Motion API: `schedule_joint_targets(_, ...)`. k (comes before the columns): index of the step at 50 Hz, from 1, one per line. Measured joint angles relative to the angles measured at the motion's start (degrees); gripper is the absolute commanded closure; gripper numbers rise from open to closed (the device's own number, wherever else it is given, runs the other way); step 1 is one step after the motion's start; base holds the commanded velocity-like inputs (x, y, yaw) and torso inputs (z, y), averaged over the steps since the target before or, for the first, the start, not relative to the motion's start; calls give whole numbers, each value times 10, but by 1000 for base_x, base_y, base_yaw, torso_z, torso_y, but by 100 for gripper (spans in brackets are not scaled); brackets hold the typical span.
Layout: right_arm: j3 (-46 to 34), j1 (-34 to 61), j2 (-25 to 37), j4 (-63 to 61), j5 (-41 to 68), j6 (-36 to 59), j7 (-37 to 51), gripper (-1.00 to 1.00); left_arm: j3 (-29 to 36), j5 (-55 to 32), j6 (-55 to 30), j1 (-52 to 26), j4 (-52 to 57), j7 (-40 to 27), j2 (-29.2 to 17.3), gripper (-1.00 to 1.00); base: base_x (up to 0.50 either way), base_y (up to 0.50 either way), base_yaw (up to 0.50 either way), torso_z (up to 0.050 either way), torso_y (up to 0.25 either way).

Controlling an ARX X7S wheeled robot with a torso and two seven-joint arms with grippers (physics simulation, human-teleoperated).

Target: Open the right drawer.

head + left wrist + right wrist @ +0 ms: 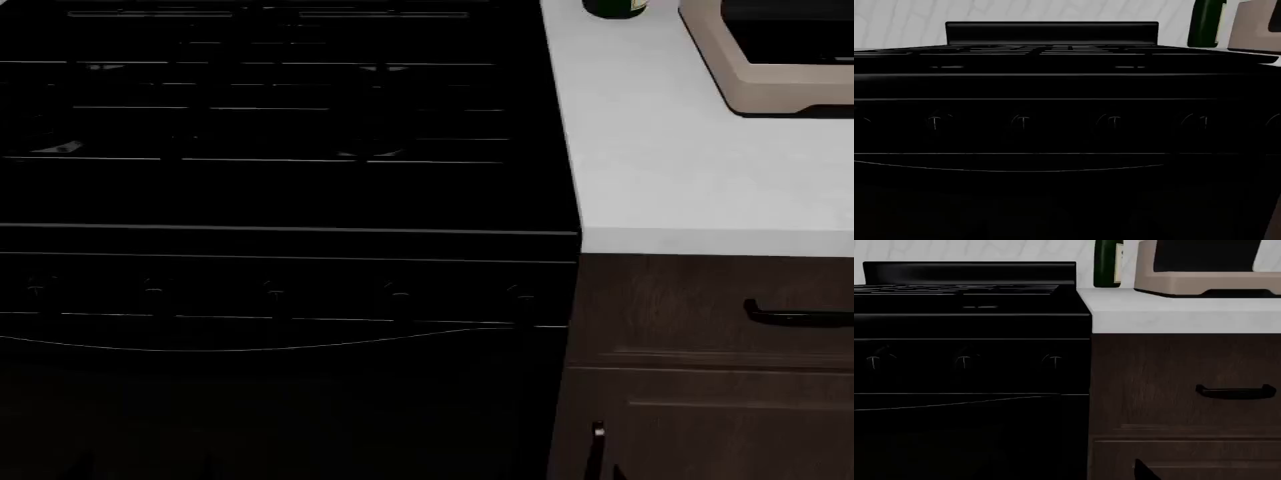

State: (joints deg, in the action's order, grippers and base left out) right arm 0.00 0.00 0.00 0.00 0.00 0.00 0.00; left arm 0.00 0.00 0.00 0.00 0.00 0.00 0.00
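The right drawer is a shallow dark brown wood-grain front under the white counter, to the right of the black oven. It looks shut, flush with its frame. Its horizontal black bar handle is at the head view's right edge. The drawer and its handle also show in the right wrist view, some way ahead of the camera. Dark gripper fingertips show at the bottom edge of the right wrist view; the bottom of both wrist views is dark. The left wrist view faces mainly the oven front.
The black oven with its knob row fills the left. Below the drawer is a cabinet door with a vertical black handle. On the white counter stand a green bottle and a beige appliance.
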Motion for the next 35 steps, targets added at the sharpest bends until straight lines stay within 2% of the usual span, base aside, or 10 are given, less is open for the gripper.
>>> schedule_joint_targets(30,-36,-2,32,-10,39,-4,34,-100,36,-33,-5,0,3,-41,-35,-100,0,0,0,0,0)
schedule_joint_targets(35,-41,-2,36,-9,46,-6,38,-100,41,-37,-4,0,3,-46,-40,-100,0,-172,0,0,0)
